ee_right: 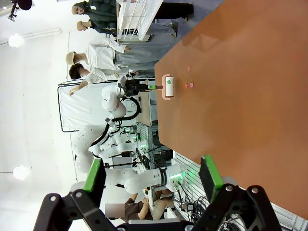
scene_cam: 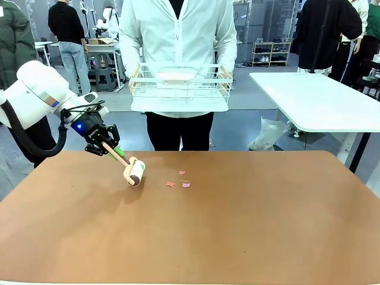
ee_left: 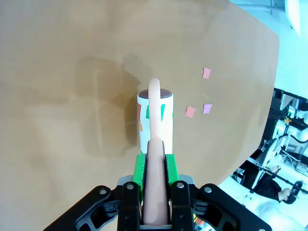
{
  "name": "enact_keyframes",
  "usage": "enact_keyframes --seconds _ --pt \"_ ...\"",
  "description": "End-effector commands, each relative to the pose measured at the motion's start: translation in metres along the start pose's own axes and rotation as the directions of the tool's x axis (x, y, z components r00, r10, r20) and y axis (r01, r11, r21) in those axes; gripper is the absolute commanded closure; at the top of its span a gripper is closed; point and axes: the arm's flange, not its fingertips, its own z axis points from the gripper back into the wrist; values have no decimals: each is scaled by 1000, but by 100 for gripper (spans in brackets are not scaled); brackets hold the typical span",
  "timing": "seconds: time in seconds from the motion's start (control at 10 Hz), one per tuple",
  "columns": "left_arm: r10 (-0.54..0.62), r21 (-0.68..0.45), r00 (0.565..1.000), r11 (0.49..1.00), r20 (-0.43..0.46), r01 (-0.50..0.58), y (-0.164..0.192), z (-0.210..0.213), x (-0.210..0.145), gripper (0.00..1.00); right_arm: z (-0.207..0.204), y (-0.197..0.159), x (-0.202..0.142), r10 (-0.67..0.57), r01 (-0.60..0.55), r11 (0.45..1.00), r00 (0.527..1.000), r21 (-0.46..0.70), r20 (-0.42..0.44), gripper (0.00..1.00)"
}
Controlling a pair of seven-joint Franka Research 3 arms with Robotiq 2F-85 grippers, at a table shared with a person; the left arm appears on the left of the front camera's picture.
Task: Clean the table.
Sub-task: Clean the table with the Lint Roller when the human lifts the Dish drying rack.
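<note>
The table (scene_cam: 249, 231) stretched bare toward its near edge; the left gripper (scene_cam: 113, 150) clamped a lint roller (scene_cam: 134, 171) handle, and the right gripper (ee_right: 152, 172) gaped wide.

Light: bright, even | Shadows: soft, on table (ee_left: 57, 48) | Glare: right wrist view overexposed at left | Focus: sharp; wide-angle bending at edges
</note>
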Motion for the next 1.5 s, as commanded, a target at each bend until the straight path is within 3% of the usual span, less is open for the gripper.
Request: enact_keyframes --seconds 0.0,0.7,1.1,1.4 --pt "9 -29 999 1000 37 -8 3 -2 3 79 2 2 -2 3 -3 1000 1000 1 0 0" --pt "1 -56 1000 998 7 -1 15 -44 -14 79 2 2 -2 3 -3 1000 1000 1 0 0" --pt "-67 -20 997 998 24 67 10 -70 -45 79 2 2 -2 3 -3 1000 1000 1 0 0" --pt "-56 -3 995 998 85 56 5 -84 -64 79 2 2 -2 3 -3 1000 1000 1 0 0"
